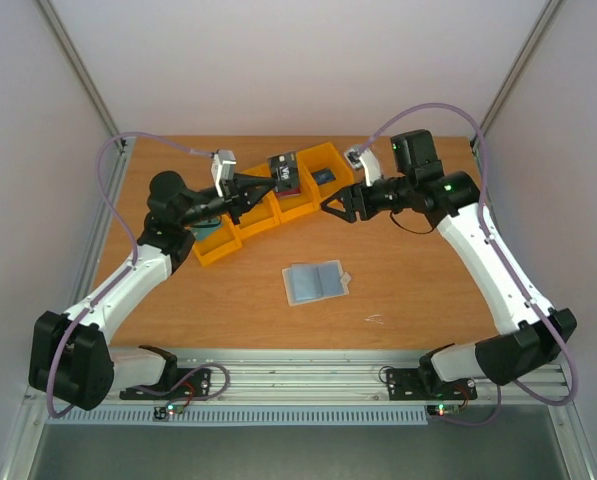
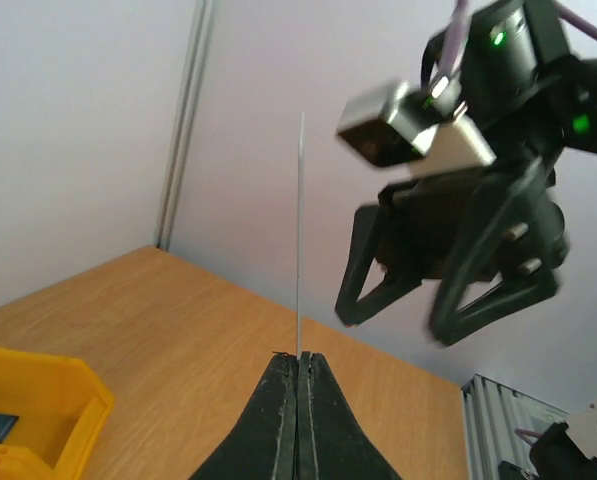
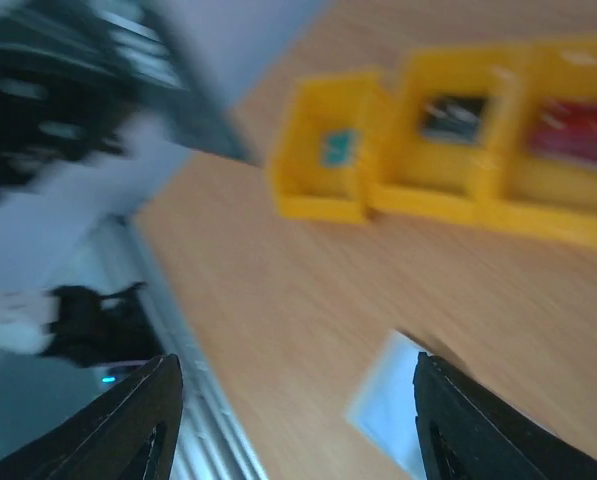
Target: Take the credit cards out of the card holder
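The card holder [image 1: 315,283] lies open on the table, pale blue face up, and shows blurred at the bottom of the right wrist view [image 3: 393,400]. My left gripper [image 1: 270,185] is shut on a dark credit card [image 1: 286,172], held up over the yellow bins. In the left wrist view the gripper [image 2: 300,358] pinches that card [image 2: 300,230] edge-on, upright. My right gripper [image 1: 330,208] hangs open and empty just right of the card, apart from it; its open fingers [image 2: 448,290] show in the left wrist view too. Nothing sits in the right gripper [image 3: 296,380].
A diagonal row of yellow bins [image 1: 253,228] runs from middle left to the back. One bin holds a blue card [image 1: 323,176]. Blurred, the right wrist view shows bins [image 3: 323,195] with teal [image 3: 338,148], dark [image 3: 453,115] and red [image 3: 573,140] contents.
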Robot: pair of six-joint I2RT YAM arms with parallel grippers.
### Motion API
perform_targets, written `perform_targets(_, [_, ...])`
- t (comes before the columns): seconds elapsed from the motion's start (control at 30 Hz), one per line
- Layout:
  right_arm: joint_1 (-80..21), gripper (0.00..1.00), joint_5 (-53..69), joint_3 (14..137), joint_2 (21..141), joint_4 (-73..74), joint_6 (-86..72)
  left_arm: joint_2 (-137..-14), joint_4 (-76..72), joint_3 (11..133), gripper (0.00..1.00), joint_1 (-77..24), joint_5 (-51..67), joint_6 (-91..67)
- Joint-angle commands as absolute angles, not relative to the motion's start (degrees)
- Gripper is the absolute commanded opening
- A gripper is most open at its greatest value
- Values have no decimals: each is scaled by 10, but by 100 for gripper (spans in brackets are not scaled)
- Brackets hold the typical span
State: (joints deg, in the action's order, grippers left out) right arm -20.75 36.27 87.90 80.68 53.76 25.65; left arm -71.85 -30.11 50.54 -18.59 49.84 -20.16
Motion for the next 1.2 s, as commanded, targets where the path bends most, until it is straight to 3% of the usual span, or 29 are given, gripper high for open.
perform_targets(0.0, [-239, 64, 556, 899, 803, 427, 253, -716, -351, 520, 0, -196, 556, -199])
perform_targets(0.2, [-253, 61, 588, 912, 814, 377, 237, -718, -355, 523, 0, -208, 579, -200])
perform_targets(0.4, [-254, 39, 602, 920, 833, 381, 232, -724, -357, 525, 0, -213, 587, -200])
perform_targets(0.73, [-252, 35, 567, 960, 854, 453, 289, -727, -356, 530, 0, -214, 593, -202])
perform_targets(1.17, [-234, 40, 550, 1005, 866, 520, 329, -725, -361, 529, 0, -214, 591, -202])
